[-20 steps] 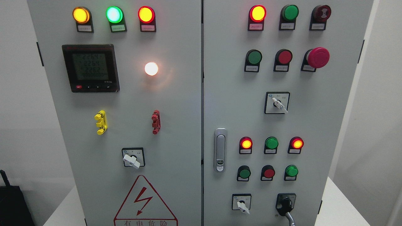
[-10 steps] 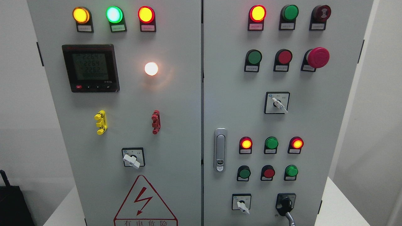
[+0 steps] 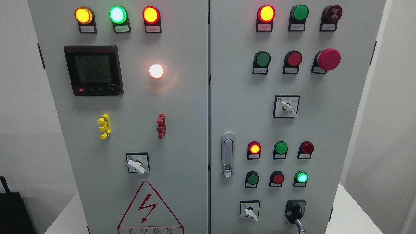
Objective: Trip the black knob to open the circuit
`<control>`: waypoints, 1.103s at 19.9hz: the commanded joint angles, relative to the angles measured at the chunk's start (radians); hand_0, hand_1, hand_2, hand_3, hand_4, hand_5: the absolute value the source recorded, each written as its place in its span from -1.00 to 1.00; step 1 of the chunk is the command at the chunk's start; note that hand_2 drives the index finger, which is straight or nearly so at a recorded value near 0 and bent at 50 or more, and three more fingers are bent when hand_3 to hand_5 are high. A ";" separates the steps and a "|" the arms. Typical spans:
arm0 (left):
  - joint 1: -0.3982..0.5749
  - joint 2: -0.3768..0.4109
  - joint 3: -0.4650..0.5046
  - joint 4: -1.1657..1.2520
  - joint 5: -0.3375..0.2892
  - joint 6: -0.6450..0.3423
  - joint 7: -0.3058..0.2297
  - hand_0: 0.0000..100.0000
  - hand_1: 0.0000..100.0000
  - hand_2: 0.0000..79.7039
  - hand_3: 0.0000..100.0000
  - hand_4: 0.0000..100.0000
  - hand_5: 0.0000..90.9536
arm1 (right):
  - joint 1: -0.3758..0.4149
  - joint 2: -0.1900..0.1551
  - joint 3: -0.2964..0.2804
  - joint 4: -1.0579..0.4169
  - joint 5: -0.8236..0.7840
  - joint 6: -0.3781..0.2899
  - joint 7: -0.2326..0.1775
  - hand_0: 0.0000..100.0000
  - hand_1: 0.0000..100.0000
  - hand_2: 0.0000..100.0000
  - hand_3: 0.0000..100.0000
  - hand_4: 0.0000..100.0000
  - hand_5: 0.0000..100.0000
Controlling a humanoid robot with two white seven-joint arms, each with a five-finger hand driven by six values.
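The black knob point(image 3: 295, 212) sits at the lower right of the right cabinet door point(image 3: 325, 130), its lever pointing down and to the right. Above it, the green lamp point(image 3: 302, 177) glows and the red lamp point(image 3: 306, 148) over that one is dark. Another red lamp point(image 3: 254, 149) to the left is lit. No robot hand or arm shows anywhere in the head view.
White selector switches point(image 3: 251, 212) point(image 3: 287, 107) point(image 3: 136, 166) sit on both doors. A red mushroom stop button point(image 3: 329, 59), a door latch point(image 3: 227, 155) and a digital meter point(image 3: 93, 70) are on the panel. The cabinet stands on a white table point(image 3: 354, 214).
The right-hand red lamp in the lower group went dark and the green lamp below it lit up. The view shifted very slightly.
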 commanded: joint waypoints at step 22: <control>0.000 -0.001 0.001 0.001 0.002 0.000 0.000 -0.76 -0.22 -1.00 -1.00 -1.00 -1.00 | -0.022 -0.027 0.010 -0.067 -0.009 -0.030 0.020 0.78 0.91 -1.00 1.00 1.00 0.81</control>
